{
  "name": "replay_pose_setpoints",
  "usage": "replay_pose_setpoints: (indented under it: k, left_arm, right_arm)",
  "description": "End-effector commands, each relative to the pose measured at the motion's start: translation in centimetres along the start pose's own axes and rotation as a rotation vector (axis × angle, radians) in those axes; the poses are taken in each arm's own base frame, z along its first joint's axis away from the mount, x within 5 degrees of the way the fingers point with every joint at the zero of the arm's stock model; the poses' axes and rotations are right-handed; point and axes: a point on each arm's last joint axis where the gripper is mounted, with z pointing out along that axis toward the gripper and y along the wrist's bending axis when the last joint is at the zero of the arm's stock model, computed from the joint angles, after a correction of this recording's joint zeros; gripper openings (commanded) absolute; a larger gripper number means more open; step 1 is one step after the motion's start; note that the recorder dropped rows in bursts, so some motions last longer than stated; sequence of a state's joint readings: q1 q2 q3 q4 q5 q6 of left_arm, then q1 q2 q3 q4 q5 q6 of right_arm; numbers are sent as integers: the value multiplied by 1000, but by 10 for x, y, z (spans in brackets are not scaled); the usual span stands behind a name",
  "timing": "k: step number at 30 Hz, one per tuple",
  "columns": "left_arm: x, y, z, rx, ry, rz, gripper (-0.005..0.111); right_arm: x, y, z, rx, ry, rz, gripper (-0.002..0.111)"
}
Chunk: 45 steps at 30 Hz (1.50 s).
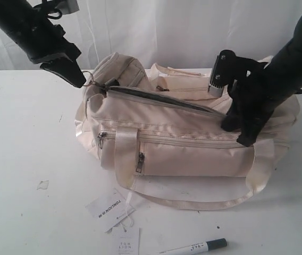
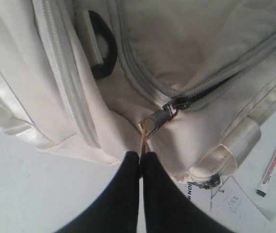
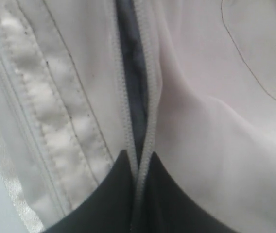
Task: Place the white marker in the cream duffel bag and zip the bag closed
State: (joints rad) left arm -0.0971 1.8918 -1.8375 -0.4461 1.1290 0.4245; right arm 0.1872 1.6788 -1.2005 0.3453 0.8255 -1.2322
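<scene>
The cream duffel bag (image 1: 183,154) lies in the middle of the white table, and its top zipper (image 1: 161,98) gapes in a narrow slit that shows dark lining (image 3: 130,63). At the bag's left end, my left gripper (image 1: 81,79) (image 2: 142,154) is shut on the thin tan pull tab (image 2: 145,133) of the grey zipper slider (image 2: 171,108). My right gripper (image 1: 235,134) (image 3: 139,158) is shut on the zipper edge right of the bag's middle. The white marker (image 1: 194,247) (image 2: 275,162), dark-capped, lies on the table in front of the bag, outside it.
Two white paper hang tags (image 1: 108,210) (image 1: 125,240) lie in front of the bag near the marker. A looped strap (image 1: 193,199) trails onto the table. A black end ring (image 2: 103,51) sits by the left gripper. A small scrap (image 1: 42,185) lies front left.
</scene>
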Motion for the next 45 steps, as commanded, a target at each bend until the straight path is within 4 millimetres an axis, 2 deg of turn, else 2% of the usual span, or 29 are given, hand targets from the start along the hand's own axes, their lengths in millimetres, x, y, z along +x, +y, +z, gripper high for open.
replay_pose_setpoints:
  k: [1, 9, 11, 15, 18, 23, 26, 29, 31, 32, 34, 36, 40, 43, 45]
  left_arm:
    - [5, -11, -12, 107, 7, 51, 0]
    - [6, -9, -11, 91, 17, 93, 0]
    - [6, -10, -11, 93, 15, 95, 0]
    - [6, -10, -11, 93, 15, 97, 0]
    - [6, -10, -11, 93, 15, 97, 0]
    - [6, -10, -11, 93, 15, 97, 0]
    - [6, -10, -11, 94, 14, 97, 0]
    - [5, -11, -12, 104, 7, 95, 0]
    - [4, -12, -12, 120, -5, 91, 0]
    - [4, -13, -12, 127, -10, 89, 0]
    - [3, -13, -12, 129, -11, 89, 0]
    - [3, -13, -12, 129, -11, 89, 0]
    - [3, -13, -12, 128, -11, 87, 0]
    - [3, -13, -12, 128, -11, 87, 0]
    - [3, -13, -12, 128, -11, 85, 0]
  right_arm:
    - [-2, 0, -1, -7, -55, 137, 6]
    - [-3, 0, -1, -11, -62, 179, 46]
    - [-3, -1, -1, -5, -67, 218, 53]
    - [-5, -1, -5, -5, -72, 360, 54]
    - [-12, -4, -20, 16, -105, 446, 54]
    - [-36, -16, -57, 69, -257, 529, 54]
    - [-56, -21, -69, 20, -395, 602, 55]
    - [-70, -20, -53, -14, -388, 541, 58]
    - [-87, -12, -32, -13, -379, 311, 60]
    - [-99, -5, -18, 15, -383, 130, 60]
    - [-111, 2, 0, 40, -379, -14, 60]
    - [-117, 4, 16, 55, -376, -16, 60]
    - [-123, 10, 34, 48, -364, -26, 60]
    - [-126, 16, 36, 13, -362, -30, 60]
    - [-129, 20, 30, 4, -371, -39, 60]
